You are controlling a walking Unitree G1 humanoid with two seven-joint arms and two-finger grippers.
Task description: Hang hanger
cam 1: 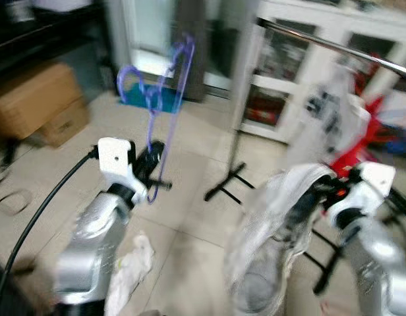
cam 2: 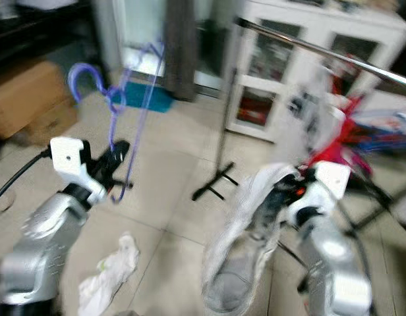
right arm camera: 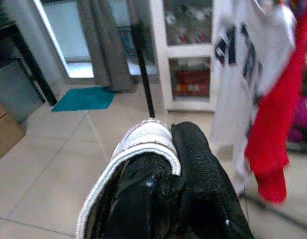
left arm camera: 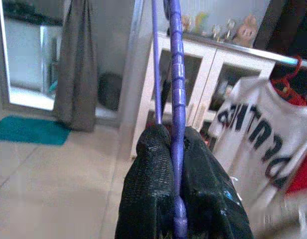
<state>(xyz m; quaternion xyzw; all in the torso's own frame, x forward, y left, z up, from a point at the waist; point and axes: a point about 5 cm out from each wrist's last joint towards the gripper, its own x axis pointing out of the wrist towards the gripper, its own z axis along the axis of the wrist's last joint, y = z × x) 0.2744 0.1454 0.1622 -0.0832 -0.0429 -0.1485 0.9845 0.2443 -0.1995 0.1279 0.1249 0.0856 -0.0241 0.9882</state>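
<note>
From the left eye view, blurred, the left gripper (cam 1: 153,172) holds one purple hanger (cam 1: 165,85) upright by its lower end, the hook curling at the top, above the tiled floor (cam 1: 190,197). The right gripper (cam 1: 319,191) is clenched on one white garment (cam 1: 275,237) that sags below it. A metal rail (cam 1: 335,47) runs across the upper right on a black-footed stand (cam 1: 229,179), well apart from the hanger. One white T-shirt (cam 1: 331,112) and one red garment (cam 1: 358,148) hang from the rail. Two cardboard boxes (cam 1: 38,102) sit by the left wall, and one crumpled white cloth (cam 1: 134,266) lies on the floor beside the left arm.

The right eye view gives the same scene, with the teal mat (cam 2: 147,97) plainer behind the hanger.

The left wrist view shows what the head views blur: the two black fingers (left arm camera: 148,189) pressed together on the hanger's ribbed purple bar (a second thin bar rises beside it), and the T-shirt's dark lettering before the white cabinet (left arm camera: 208,84).

The right wrist view shows the garment's ribbed hem folded over one finger (right arm camera: 143,199), gripped against the other.
</note>
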